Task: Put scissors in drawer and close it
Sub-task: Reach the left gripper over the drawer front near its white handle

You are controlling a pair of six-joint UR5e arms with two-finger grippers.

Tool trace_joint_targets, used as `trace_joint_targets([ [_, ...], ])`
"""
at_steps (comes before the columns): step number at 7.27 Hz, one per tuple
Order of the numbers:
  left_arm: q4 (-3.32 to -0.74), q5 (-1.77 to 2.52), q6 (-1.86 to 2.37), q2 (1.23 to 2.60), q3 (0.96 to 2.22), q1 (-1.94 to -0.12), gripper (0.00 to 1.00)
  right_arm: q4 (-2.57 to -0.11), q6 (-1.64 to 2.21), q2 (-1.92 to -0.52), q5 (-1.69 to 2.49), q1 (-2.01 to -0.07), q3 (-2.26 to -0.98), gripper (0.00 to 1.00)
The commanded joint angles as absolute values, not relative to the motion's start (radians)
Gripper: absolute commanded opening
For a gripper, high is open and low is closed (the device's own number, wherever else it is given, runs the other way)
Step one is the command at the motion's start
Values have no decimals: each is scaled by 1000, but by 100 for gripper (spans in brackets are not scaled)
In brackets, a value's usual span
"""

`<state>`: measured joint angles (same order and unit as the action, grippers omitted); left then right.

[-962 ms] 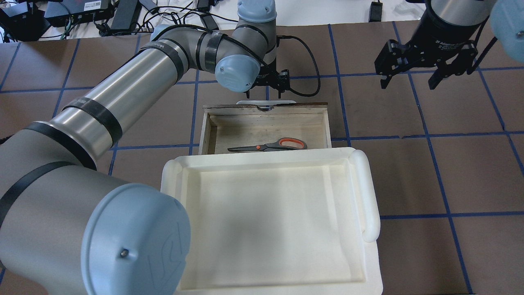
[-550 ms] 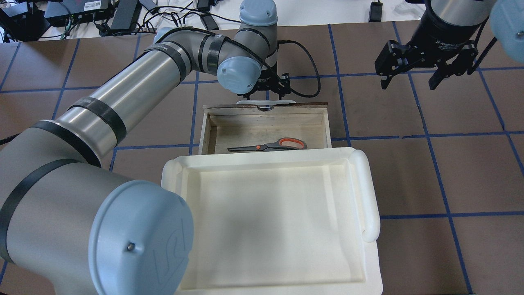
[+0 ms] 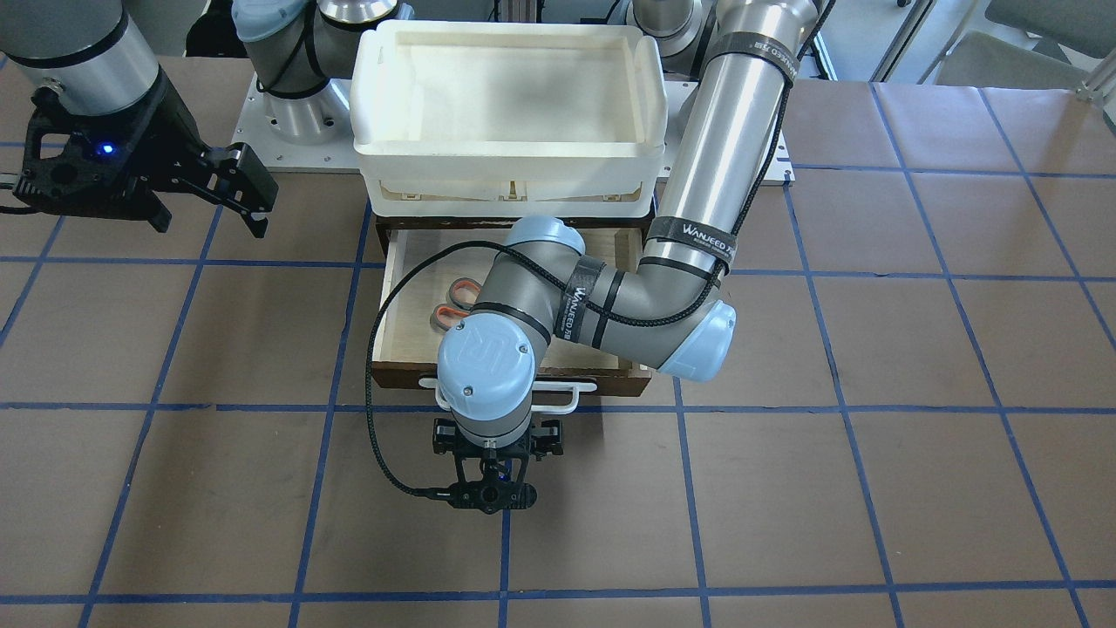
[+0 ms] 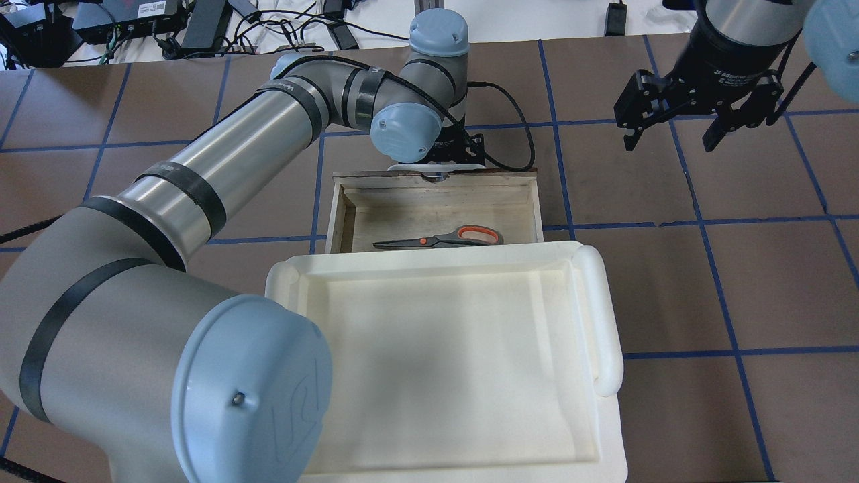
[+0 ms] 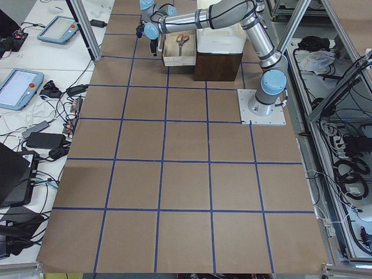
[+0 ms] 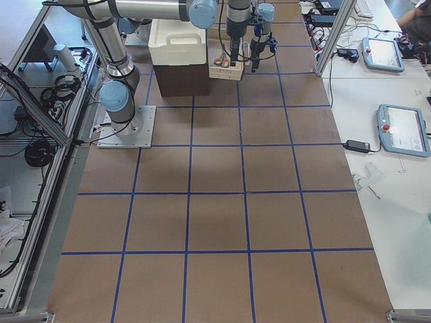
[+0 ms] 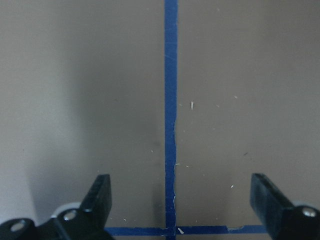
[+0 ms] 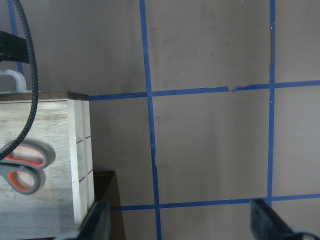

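Note:
The scissors [image 4: 443,239] lie flat inside the open drawer [image 4: 537,201], blades to the overhead view's left; their orange-lined handles also show in the front view [image 3: 458,301] and the right wrist view [image 8: 22,167]. The drawer's white bar handle [image 3: 571,397] is on its far side. My left gripper [image 3: 497,440] points down just beyond that handle, mostly hidden by the wrist in the overhead view [image 4: 446,151]. It is open and empty over bare table in the left wrist view [image 7: 182,197]. My right gripper [image 4: 671,131] is open and empty, hovering to the drawer's right.
A white plastic tray [image 4: 604,315] sits on top of the dark cabinet, over the drawer's near part. A black cable [image 3: 379,349] loops from the left wrist across the drawer's corner. Brown table with blue tape lines [image 7: 171,100] surrounds the drawer.
My left wrist has shifted right and the gripper has come closer to the drawer's handle. The scissors, drawer and right gripper have stayed put.

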<state>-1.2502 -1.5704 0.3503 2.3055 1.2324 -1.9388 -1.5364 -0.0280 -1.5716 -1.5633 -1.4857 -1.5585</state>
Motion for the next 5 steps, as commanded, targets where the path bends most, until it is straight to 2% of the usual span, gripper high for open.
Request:
trace_joint_targets([
  [1, -1302, -1569, 347, 2292, 1236, -1948, 100, -1528, -28, -1585, -1562, -1486, -1559, 100],
  [5, -1351, -1557, 351, 2234, 1236, -1967, 100, -1516, -29, -1585, -1563, -1483, -1559, 100],
])
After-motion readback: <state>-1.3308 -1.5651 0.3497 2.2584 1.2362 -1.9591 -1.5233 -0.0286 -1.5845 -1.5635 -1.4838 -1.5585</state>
